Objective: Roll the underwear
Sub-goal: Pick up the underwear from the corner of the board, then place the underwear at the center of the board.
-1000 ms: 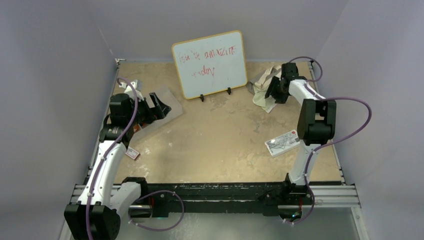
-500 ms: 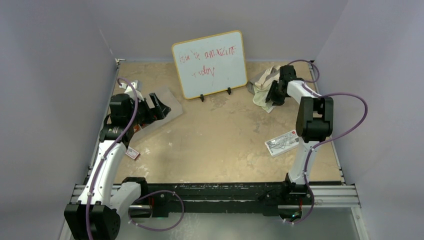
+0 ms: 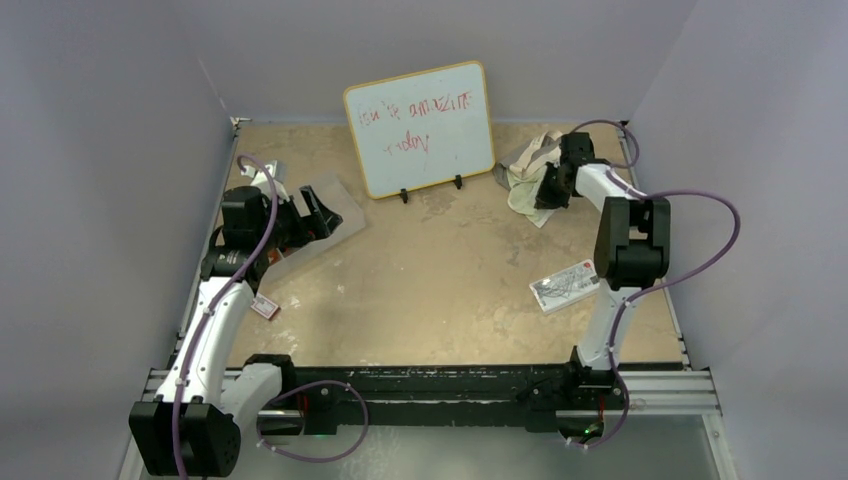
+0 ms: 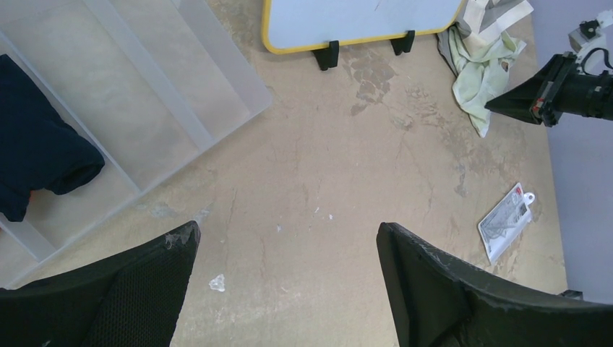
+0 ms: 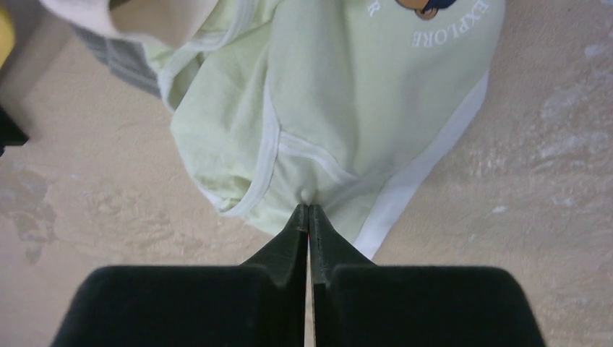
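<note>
A pale green-cream underwear [image 5: 347, 94] with white trim lies flat at the far right of the table, seen from above as [image 3: 522, 190]. My right gripper [image 5: 309, 210] is shut on its near edge, and the cloth puckers at the fingertips. From above, that gripper [image 3: 547, 188] sits at the cloth's right side. A grey underwear with a beige waistband [image 5: 123, 61] lies bunched just behind it. A navy underwear [image 4: 36, 155] rests in a clear bin [image 4: 181, 79] at the left. My left gripper [image 4: 287, 230] hangs open over the bin, holding nothing.
A whiteboard [image 3: 420, 125] with red writing stands at the back centre. A white printed card [image 3: 565, 285] lies near the right arm's elbow, and a small red tag [image 3: 265, 307] lies by the left arm. Purple walls close in the table on three sides.
My right gripper's jaws have closed onto the edge of the pale underwear after shifting slightly toward it. The left arm has hardly moved.
</note>
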### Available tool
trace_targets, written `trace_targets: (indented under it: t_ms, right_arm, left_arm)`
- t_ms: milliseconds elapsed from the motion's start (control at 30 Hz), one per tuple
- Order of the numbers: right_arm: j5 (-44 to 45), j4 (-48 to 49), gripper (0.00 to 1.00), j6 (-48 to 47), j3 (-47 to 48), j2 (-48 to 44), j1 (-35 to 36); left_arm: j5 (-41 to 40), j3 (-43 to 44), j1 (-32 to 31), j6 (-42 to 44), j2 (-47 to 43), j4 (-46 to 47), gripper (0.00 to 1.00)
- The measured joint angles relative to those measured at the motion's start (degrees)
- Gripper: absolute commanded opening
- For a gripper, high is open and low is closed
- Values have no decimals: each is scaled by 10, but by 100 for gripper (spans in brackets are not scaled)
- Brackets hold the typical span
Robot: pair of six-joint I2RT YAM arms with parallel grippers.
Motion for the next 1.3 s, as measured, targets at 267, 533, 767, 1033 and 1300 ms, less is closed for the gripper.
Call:
trace_targets:
  t_ms: [267,533,767,1033,1300]
  right_arm:
    - [-31,4,0,-3,-54,-139,15]
    - [-53,10,0,-2,-101,-255,113]
    - [-79,1,0,28,-184,-299,161]
    - [-113,-38,0,83,-170,-297,167]
    - [-111,-226,0,118,236,-85,75]
  left_arm:
    - [-9,0,0,0,2,0,90]
    - [-12,0,0,0,2,1,90]
    - [-12,-2,0,0,13,17,90]
    - [-27,-7,0,-21,56,55,89]
    - [-10,23,0,-90,149,26,89]
